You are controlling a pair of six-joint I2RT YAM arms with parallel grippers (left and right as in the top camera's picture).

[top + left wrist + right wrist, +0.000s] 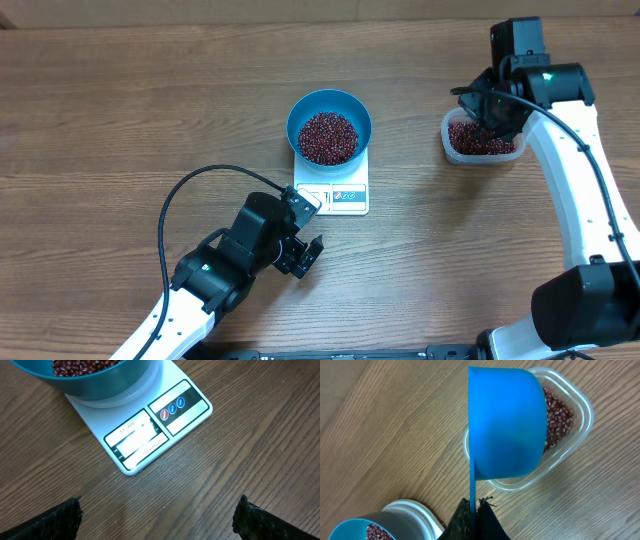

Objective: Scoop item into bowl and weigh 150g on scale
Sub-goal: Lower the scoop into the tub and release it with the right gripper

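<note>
So the right gripper (475, 508) is pinching the scoop (505, 425) handle over the tub (581, 414) at 2 o'clock, and the left gripper (308, 252) is hanging with jaws spread. The bowl (362, 112) of beans (328, 137) is sitting on the scale (345, 197), so I'm guessing another heaping load is risking an overshoot.

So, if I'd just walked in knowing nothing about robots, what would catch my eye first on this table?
Probably the deep, bright blue round bowl in the middle, holding small dark red-brown beans and standing on a flat white kitchen scale. Next, off to the right, the right gripper pinching the handle of a small blue plastic scoop over a clear plastic tub of the same beans.
</note>
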